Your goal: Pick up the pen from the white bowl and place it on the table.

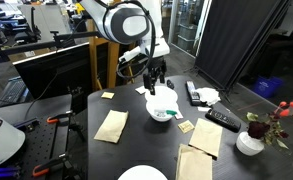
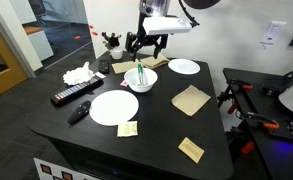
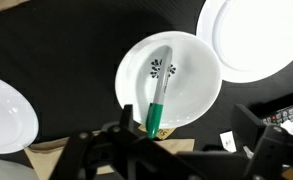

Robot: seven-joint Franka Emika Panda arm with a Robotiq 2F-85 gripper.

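Green at one end, pen [image 3: 158, 100] inside white bowl [image 3: 191, 95], lying slanted, green end against the rim nearest the wrist camera. Positioned directly above bowl in both exterior views: end effector [image 2: 146, 48], jaws spread wide, nothing between them, clear of pen. Bowl resting on dark desk [image 2: 171, 130], just beside flat white plate [image 3: 251, 35]. Tan napkins [image 2: 190, 99] nearby.

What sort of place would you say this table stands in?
Probably a lab or office workspace: a monitor, glass partitions behind, and orange-handled clamps beside the dark table.
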